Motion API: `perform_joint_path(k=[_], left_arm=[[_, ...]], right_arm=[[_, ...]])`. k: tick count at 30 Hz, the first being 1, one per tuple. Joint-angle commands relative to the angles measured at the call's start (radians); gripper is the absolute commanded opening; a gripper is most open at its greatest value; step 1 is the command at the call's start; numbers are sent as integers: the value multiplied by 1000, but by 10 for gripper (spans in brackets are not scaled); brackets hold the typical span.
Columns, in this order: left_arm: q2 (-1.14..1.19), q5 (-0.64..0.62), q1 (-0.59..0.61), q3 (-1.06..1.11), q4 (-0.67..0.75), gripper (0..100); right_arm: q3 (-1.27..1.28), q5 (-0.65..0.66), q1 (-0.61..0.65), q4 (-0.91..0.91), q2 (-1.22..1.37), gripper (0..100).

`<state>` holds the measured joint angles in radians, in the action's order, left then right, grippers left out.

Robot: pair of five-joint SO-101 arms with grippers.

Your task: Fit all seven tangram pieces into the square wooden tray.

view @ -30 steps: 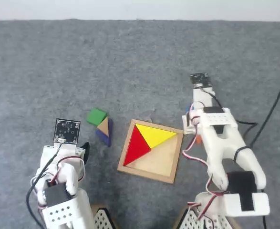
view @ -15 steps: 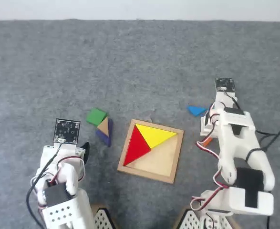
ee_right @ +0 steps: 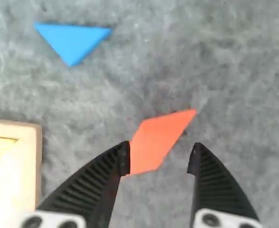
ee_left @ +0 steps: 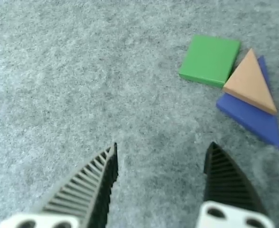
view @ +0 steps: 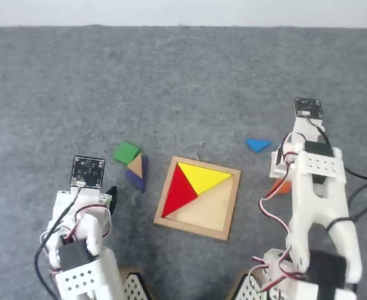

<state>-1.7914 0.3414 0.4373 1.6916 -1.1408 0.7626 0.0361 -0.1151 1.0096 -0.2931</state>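
two flat, perhaps wooden triangles [view: 178,190] in square tray [view: 209,211].

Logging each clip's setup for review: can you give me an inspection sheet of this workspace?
Surface: grey felt mat.
Job's things: wooden tray holds red triangle and yellow triangle; green square, tan triangle and dark blue piece clustered on the mat; light blue triangle and orange piece lie apart.
Clutter: nothing seen.
Grippers: left pincer open over bare mat; right pincer open, straddling the orange piece.
Cables: red and white wires on the right arm; black cable on the left arm.
Surroundings: pale wall behind.
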Motion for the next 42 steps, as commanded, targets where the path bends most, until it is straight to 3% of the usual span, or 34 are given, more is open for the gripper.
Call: perform_joint_path(k=[1,10,19,26,33,42], left_arm=[[5,11,-2,-7,3,281],[5,11,-2,-7,3,281],[5,11,-2,-7,3,281],[5,11,-2,-7,3,281],[5,11,-2,-7,3,281],[5,11,-2,-7,3,281]], right_arm=[[26,-15,-7,-28,-48,223],[35,-54,77,-64,-47,223],[-31,38,44,-74,154,224],[-58,37,48,-88,268,223],[-69,35,65,-70,259,223],[-101,37,151,108,22,224]])
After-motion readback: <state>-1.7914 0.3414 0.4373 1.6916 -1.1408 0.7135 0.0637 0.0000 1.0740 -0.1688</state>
